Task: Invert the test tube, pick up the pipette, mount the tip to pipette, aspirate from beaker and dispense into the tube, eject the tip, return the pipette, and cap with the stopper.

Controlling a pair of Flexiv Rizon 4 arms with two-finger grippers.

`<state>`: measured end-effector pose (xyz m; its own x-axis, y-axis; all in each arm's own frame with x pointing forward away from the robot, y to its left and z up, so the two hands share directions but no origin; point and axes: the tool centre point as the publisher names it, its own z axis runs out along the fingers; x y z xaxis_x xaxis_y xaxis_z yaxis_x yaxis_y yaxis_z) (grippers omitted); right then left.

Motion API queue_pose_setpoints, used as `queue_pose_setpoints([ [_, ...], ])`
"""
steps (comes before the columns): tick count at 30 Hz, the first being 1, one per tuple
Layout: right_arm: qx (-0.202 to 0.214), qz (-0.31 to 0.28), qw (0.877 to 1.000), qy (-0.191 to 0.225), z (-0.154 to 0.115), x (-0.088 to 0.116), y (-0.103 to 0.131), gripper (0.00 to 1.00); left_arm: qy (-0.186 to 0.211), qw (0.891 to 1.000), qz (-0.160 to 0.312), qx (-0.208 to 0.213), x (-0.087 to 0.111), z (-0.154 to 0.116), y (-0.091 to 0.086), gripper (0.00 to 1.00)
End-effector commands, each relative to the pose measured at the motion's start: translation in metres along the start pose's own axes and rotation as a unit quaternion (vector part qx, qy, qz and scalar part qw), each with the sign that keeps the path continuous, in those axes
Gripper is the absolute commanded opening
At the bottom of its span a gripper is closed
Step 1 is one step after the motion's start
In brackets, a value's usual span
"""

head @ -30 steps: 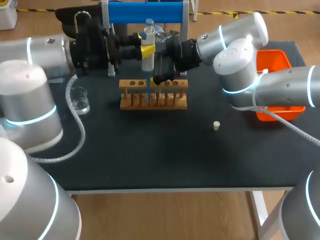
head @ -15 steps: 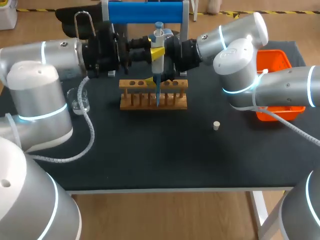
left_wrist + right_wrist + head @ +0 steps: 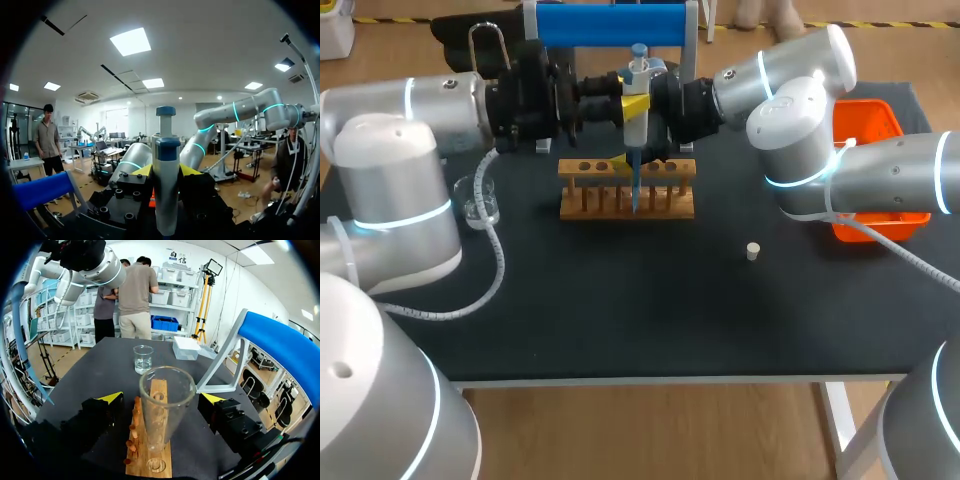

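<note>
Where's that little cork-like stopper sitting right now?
In the head view, the stopper sits alone on the black table, on the right side. It is right of the wooden rack and nearer the robot, left of the orange bin.

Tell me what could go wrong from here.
1. The pipette, held by the left tool, hangs its blue tip down by the wooden rack, but the right wrist view shows no tip in the test tube; liquid could miss the mouth.
2. The right tool sits well below the left one, but a careless move could knock them together.
</note>
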<state>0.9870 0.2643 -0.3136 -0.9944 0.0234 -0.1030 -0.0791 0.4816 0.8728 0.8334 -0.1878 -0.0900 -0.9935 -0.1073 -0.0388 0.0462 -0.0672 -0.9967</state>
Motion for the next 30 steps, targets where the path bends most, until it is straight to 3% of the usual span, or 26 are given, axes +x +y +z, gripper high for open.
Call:
queue_pose_setpoints([
  [1,-0.005,0.0,1.0,0.001,-0.004,-0.001,0.0,1.0,0.001,1.0,0.0,0.001,0.0,-0.001,0.0,0.0],
  [10,-0.025,0.006,1.0,-0.008,-0.05,0.013,-0.013,1.0,0.001,1.0,0.0,0.001,0.0,-0.001,0.0,0.0],
  [19,-0.06,0.023,0.998,-0.022,-0.121,0.039,-0.022,1.0,0.001,1.0,0.0,0.001,0.0,-0.001,0.0,0.0],
  [25,-0.085,0.049,0.995,-0.024,-0.159,0.058,-0.007,1.0,0.001,1.0,0.0,0.001,0.0,-0.001,0.0,0.0],
  [30,-0.12,0.05,0.991,-0.008,-0.173,0.078,0.015,1.0,0.001,1.0,0.0,0.001,0.0,-0.001,0.0,0.0],
])
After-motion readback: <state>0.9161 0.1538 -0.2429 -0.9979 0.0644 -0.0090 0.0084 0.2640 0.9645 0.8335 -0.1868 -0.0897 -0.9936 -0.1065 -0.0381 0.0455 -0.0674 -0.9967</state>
